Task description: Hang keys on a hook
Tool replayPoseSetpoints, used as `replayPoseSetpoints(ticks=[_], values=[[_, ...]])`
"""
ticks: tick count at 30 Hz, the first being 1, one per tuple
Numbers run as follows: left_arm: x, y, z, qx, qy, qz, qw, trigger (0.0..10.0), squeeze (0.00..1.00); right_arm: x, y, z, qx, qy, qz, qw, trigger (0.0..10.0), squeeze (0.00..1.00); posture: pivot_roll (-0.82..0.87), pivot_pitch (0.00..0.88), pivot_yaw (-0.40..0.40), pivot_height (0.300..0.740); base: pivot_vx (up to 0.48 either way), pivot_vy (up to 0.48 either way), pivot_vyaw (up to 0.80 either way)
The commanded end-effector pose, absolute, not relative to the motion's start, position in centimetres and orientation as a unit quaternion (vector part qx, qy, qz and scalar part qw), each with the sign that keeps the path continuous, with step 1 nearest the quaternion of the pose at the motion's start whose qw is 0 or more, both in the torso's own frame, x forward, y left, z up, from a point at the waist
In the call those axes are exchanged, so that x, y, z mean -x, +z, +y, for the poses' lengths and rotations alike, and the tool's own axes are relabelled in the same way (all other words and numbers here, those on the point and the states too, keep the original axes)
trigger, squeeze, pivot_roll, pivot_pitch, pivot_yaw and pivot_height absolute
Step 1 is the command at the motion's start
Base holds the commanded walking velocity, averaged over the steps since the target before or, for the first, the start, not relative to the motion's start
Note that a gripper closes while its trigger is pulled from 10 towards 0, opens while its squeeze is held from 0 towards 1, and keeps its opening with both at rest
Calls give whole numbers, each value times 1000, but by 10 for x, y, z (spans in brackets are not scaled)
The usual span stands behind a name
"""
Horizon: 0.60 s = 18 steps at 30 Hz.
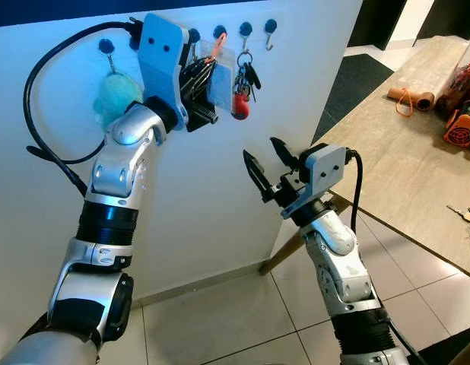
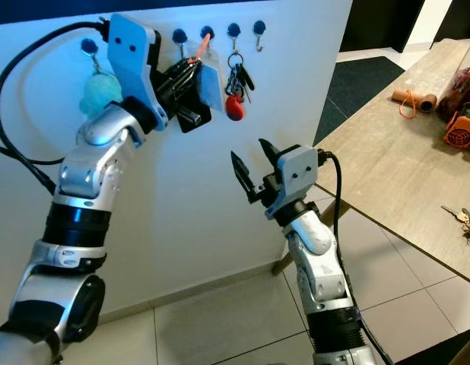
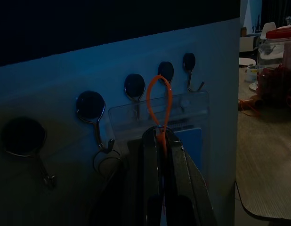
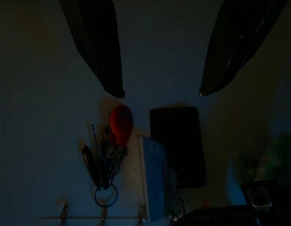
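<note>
A row of dark round hooks (image 1: pixel 245 29) runs along the top of the white wall. A bunch of keys with a red fob (image 1: pixel 241 87) hangs from one of them. My left gripper (image 3: pixel 159 137) is raised to the hooks and shut on the orange loop (image 3: pixel 159 101) of a clear card holder (image 1: pixel 220 80) with a blue card. The loop's top lies against a hook (image 3: pixel 165 71); whether it is caught on it I cannot tell. My right gripper (image 1: pixel 260 149) stands open lower down, apart from the wall, holding nothing.
A green fluffy charm (image 1: pixel 117 97) hangs from the leftmost hook. A wooden table (image 1: pixel 402 152) stands to the right with orange items, a jar and another bunch of keys (image 1: pixel 467 214) near its edge. Tiled floor lies below.
</note>
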<state>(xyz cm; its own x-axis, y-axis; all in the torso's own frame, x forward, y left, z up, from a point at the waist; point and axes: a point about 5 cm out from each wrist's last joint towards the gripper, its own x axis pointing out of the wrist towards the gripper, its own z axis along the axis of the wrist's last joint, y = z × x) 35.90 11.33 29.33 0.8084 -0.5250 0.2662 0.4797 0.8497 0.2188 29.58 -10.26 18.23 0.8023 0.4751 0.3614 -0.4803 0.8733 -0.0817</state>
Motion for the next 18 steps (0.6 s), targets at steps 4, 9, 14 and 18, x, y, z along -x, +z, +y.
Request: replayPoseSetpoints(ticks=[4, 9, 14, 18], values=[[-360, 298, 114, -75, -259, -171, 948, 10000, 0, -293, 183, -102, 7, 251, -185, 950, 10000, 0, 20, 52, -7, 740, 0, 0, 0], [-361, 299, 116, -65, -255, -175, 949, 10000, 0, -293, 184, -102, 13, 254, -188, 949, 10000, 0, 21, 51, -9, 740, 0, 0, 0], [-360, 302, 119, -46, -271, -186, 943, 10000, 0, -293, 185, -101, 15, 256, -190, 948, 10000, 0, 22, 52, -9, 740, 0, 0, 0], [-354, 302, 122, -36, -299, -202, 932, 10000, 0, -292, 186, -100, 16, 257, -190, 947, 10000, 0, 22, 52, -10, 740, 0, 0, 0]])
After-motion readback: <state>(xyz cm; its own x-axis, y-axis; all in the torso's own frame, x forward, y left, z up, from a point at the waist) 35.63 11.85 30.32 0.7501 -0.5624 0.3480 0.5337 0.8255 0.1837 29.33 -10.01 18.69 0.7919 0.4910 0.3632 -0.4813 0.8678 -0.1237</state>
